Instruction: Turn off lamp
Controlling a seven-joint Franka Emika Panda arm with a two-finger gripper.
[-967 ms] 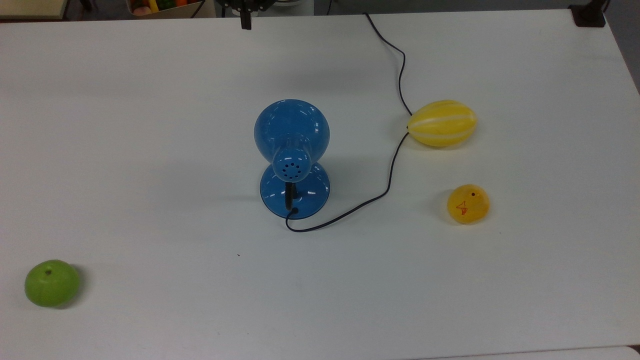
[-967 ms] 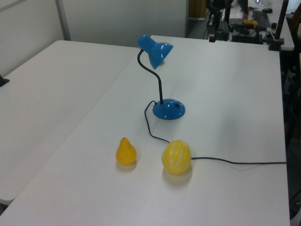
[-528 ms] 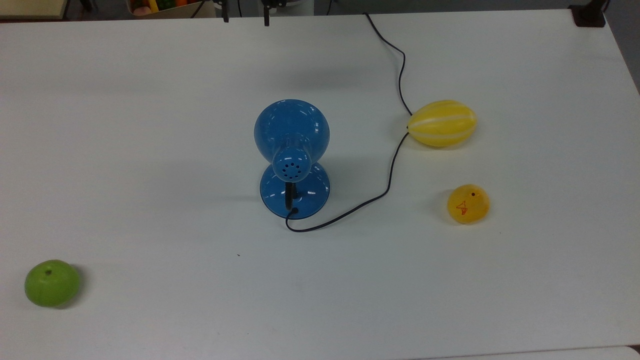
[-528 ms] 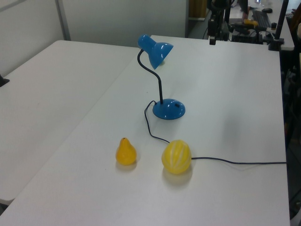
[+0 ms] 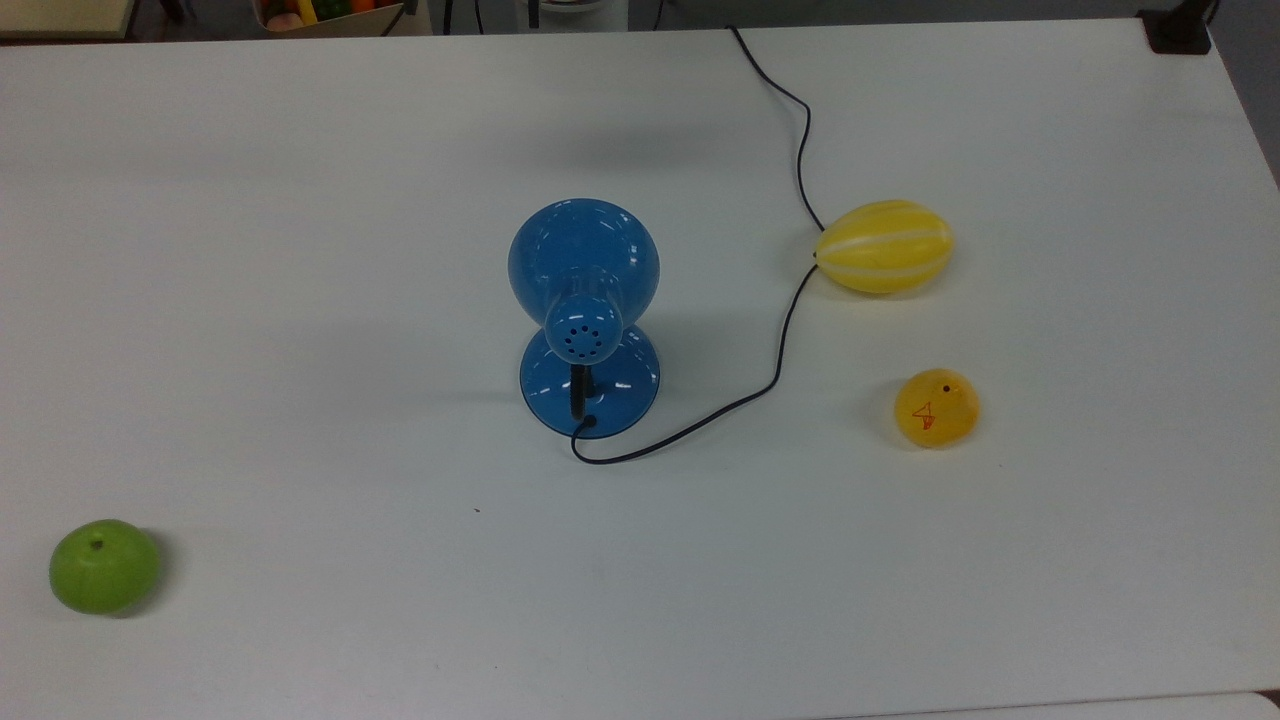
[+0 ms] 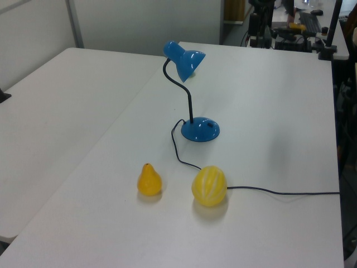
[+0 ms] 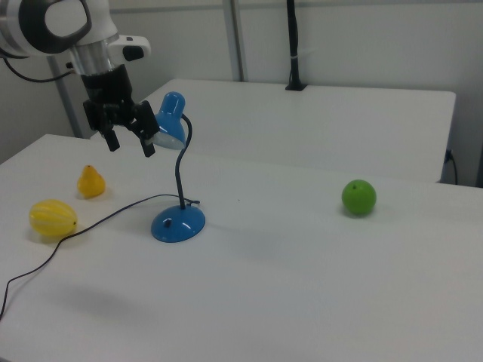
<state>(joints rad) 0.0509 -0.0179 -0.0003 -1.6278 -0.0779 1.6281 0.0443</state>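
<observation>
The white worktop (image 5: 300,250) carries everything; a second white table (image 7: 339,113) stands behind it in the right view, with a dark post rising from its far edge. The robot arm (image 7: 53,26) reaches in from the right view's upper left, white with dark joints; its hand (image 7: 130,143) hangs in the air with the two fingers spread wide apart and nothing between them, above the worktop, apart from the lamp's shade and to the right view's left of it.

The lamp (image 5: 585,310) stands near the middle of the worktop; its round blue base (image 6: 200,129) sits flat on the surface, a thin dark neck curves up from it, and the glossy blue dome shade (image 7: 170,121) tilts downward; the cap on the shade shows a ring of small vent holes in the top view. A thin black cord (image 5: 790,320) leaves the base, loops over the worktop, passes against the tip of the striped yellow melon (image 5: 884,246) and runs on to the far edge in the top view.

A green apple (image 5: 103,565) lies well apart from the lamp, near the top view's lower left corner; a small yellow pear (image 6: 149,180) stands near the melon, clear of the cord.
</observation>
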